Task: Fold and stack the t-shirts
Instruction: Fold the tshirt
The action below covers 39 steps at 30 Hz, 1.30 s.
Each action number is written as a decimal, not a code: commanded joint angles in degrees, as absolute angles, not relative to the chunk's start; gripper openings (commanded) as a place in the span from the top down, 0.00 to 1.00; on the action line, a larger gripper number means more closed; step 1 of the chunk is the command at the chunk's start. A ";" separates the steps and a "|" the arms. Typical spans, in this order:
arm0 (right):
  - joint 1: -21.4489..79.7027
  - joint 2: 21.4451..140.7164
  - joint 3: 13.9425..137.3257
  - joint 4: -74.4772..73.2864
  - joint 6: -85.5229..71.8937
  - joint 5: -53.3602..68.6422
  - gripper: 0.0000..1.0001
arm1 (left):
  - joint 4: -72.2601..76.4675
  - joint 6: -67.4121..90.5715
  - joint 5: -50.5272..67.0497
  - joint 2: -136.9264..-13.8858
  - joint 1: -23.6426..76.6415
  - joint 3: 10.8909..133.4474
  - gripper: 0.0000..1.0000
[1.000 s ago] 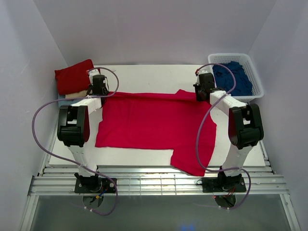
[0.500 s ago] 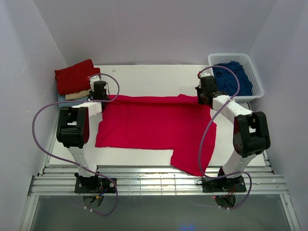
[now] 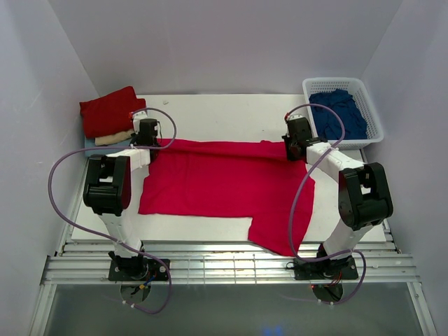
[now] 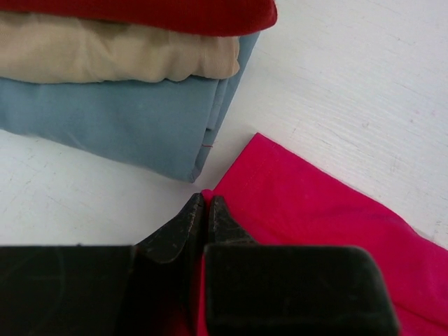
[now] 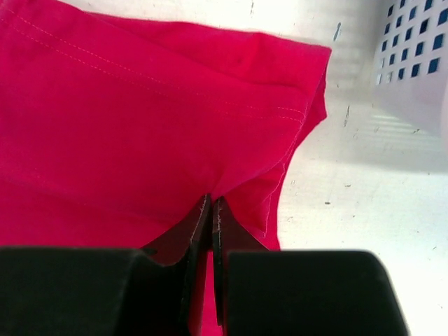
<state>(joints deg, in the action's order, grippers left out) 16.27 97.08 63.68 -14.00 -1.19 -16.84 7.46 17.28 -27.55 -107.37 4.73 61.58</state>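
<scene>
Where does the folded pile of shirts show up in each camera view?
Top external: folded pile at the far-left corner of the table.
Left wrist: the pile fills the upper left, dark red over cream over pale blue.
Right wrist: not in it.
Shared landmark: the crimson t-shirt, seen in all three.

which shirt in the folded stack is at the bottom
The pale blue shirt; the cream shirt lies on it, the dark red shirt on top.
</scene>
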 commanded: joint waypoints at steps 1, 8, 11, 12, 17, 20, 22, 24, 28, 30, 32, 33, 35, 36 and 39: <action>17.14 96.06 63.02 -15.29 -2.46 -20.12 0.92 | 6.68 15.82 -32.69 -106.26 5.36 61.87 0.95; 18.10 97.03 62.84 -16.43 -3.08 -22.50 0.92 | 4.66 17.13 -32.78 -106.35 5.97 61.44 0.82; 18.28 97.38 62.58 -17.05 -3.25 -23.29 0.92 | 2.47 18.88 -35.76 -105.12 6.41 60.91 0.72; 18.46 97.47 62.49 -17.05 -3.25 -23.55 0.92 | 2.20 19.42 -37.08 -104.42 6.59 60.73 0.64; 18.54 97.38 61.96 -17.66 -3.78 -24.17 0.92 | 3.51 22.85 -46.48 -95.99 10.27 58.71 0.45; 18.63 97.29 61.61 -17.58 -3.87 -24.43 0.92 | 7.71 21.36 -49.39 -91.86 15.09 58.45 0.45; 18.63 97.47 61.44 -17.49 -3.95 -24.52 0.92 | 8.52 20.66 -48.35 -91.14 17.83 59.67 0.46; 18.72 97.73 61.35 -17.40 -4.04 -24.52 0.92 | 8.79 20.30 -44.31 -92.72 21.17 63.01 0.50; 18.72 98.26 61.08 -17.14 -4.22 -25.05 0.92 | 9.05 19.60 -31.40 -99.21 24.95 69.25 0.59; 18.72 98.44 60.91 -17.05 -4.31 -25.22 0.92 | 9.84 19.07 -26.91 -104.03 27.50 72.84 0.66; 18.72 98.70 60.91 -17.49 -4.48 -25.49 0.92 | 10.28 18.81 -23.05 -107.21 29.52 74.96 0.70; 18.81 98.88 60.91 -17.75 -4.83 -26.18 0.92 | 10.20 18.81 -22.07 -110.18 30.05 77.15 0.71; 18.90 99.14 60.56 -17.84 -5.10 -26.72 0.92 | 10.02 19.33 -20.40 -112.66 31.46 78.74 0.71; 18.98 99.31 60.47 -17.93 -5.36 -27.15 0.92 | 10.02 19.34 -18.91 -114.68 31.90 79.45 0.71; 18.98 99.93 59.85 -17.93 -5.62 -27.33 0.92 | 9.32 18.90 -19.24 -117.24 33.83 81.82 0.73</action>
